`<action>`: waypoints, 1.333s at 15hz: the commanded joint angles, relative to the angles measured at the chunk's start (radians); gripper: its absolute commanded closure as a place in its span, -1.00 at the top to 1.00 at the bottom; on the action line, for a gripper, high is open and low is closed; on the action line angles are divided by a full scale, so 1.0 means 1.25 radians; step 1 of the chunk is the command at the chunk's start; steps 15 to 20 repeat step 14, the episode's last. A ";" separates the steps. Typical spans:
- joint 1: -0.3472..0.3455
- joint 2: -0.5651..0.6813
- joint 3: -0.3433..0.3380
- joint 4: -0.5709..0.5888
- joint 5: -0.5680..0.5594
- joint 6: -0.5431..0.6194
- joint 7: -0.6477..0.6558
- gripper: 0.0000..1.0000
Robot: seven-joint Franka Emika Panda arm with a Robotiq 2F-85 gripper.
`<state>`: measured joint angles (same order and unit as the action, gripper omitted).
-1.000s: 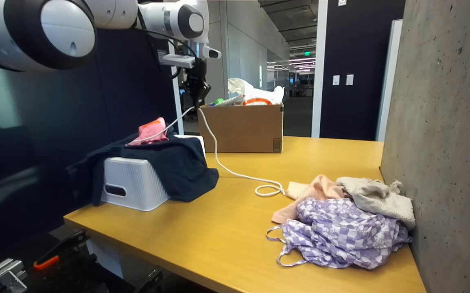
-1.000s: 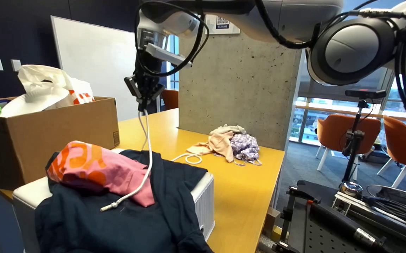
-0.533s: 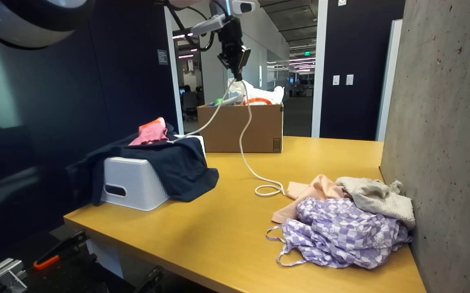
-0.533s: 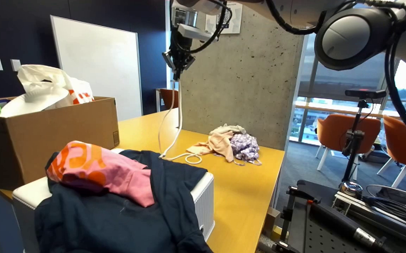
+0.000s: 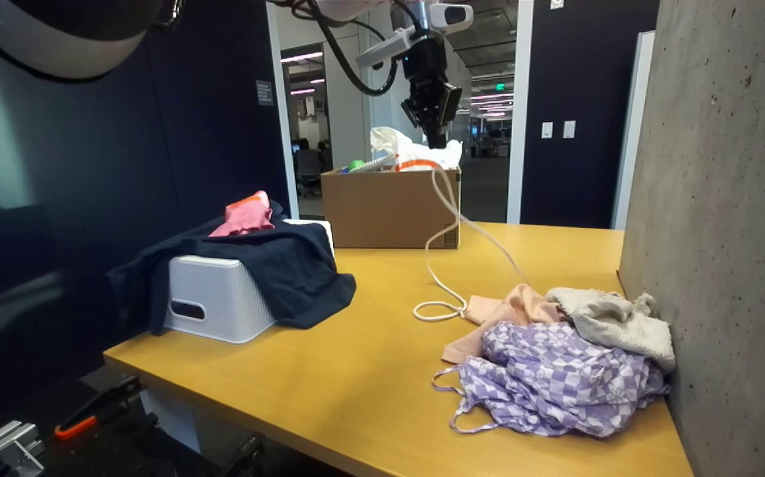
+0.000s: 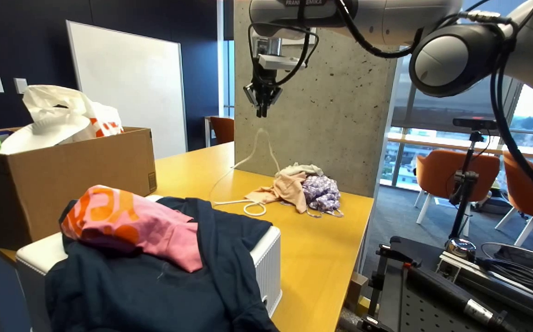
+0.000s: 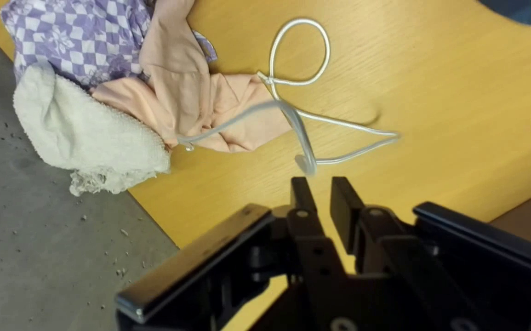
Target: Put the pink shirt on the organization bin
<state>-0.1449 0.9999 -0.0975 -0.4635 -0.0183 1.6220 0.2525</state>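
Observation:
The pink shirt, with orange print, (image 5: 243,217) (image 6: 128,221) lies bunched on a dark navy garment (image 5: 289,265) (image 6: 155,290). Both rest on top of a white ribbed bin (image 5: 213,298) (image 6: 270,272) that has a handle hole in its side. A white cord (image 5: 481,232) (image 6: 231,202) (image 7: 302,133) hangs in mid-air just below my gripper (image 5: 436,144) (image 6: 261,114) (image 7: 319,180), apart from the fingertips and blurred. My gripper is partly open and empty, high above the table beside the clothes pile, away from the pink shirt. The shirt is out of the wrist view.
A peach cloth (image 5: 518,308) (image 7: 178,69), a purple checked garment (image 5: 567,377) (image 7: 81,46) and an off-white cloth (image 5: 611,321) (image 7: 90,133) lie piled against the concrete pillar (image 5: 720,199). A full cardboard box (image 5: 392,209) (image 6: 86,166) stands on the yellow table (image 5: 356,384).
My gripper has lifted the white cord off the bin and carried it toward the clothes pile. Its fingers have opened and the cord is falling. The pink shirt has not moved.

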 commanded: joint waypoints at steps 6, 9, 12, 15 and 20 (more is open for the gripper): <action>0.047 -0.041 0.021 -0.011 0.011 -0.136 0.014 0.74; 0.071 -0.079 0.033 -0.014 0.013 -0.237 -0.007 1.00; 0.098 -0.118 0.052 -0.014 0.021 -0.353 -0.024 1.00; 0.117 -0.132 0.060 -0.011 0.021 -0.408 -0.023 1.00; 0.117 -0.132 0.060 -0.011 0.021 -0.408 -0.023 1.00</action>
